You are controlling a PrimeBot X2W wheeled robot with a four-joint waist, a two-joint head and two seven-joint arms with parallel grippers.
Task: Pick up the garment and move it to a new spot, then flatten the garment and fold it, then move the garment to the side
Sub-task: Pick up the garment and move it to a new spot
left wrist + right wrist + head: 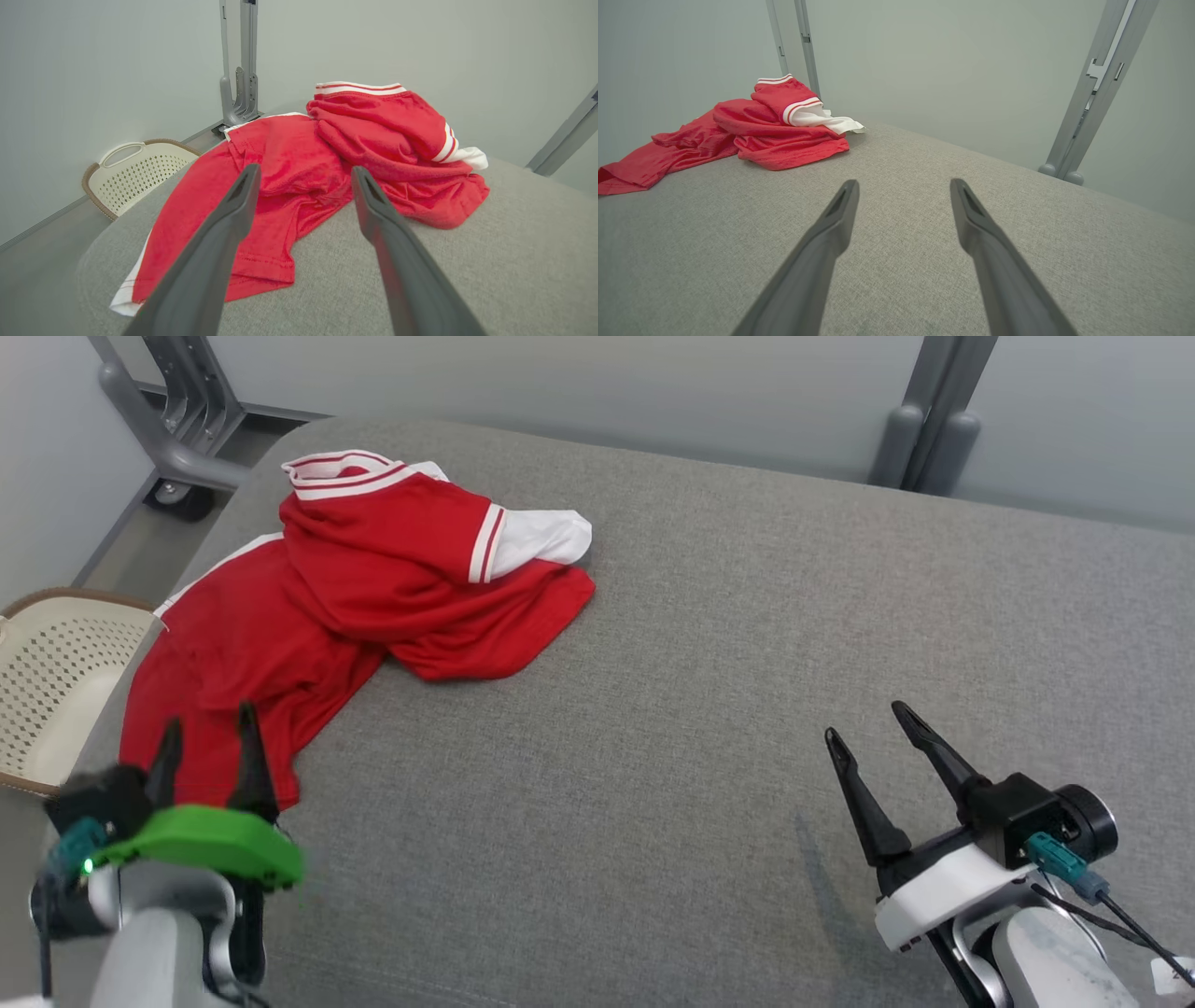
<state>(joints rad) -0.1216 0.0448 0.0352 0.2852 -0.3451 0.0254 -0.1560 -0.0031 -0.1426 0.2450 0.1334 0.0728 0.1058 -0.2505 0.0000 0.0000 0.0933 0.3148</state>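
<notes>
A red garment (336,597) with white and red striped trim lies crumpled at the far left of the grey cushioned surface (728,663), its lower end lying near the left edge. My left gripper (207,722) hovers open above the garment's near end, nothing between its fingers. In the left wrist view the garment (299,177) spreads just beyond the open gripper (303,172). My right gripper (866,719) stands open over bare fabric at the lower right, far from the garment. The right wrist view has the garment (752,130) at its upper left, beyond the open gripper (903,186).
A cream perforated laundry basket (56,681) stands on the floor left of the surface, also in the left wrist view (135,172). Grey metal frame legs (187,420) rise behind the far left corner, and more frame legs (924,429) at the far right.
</notes>
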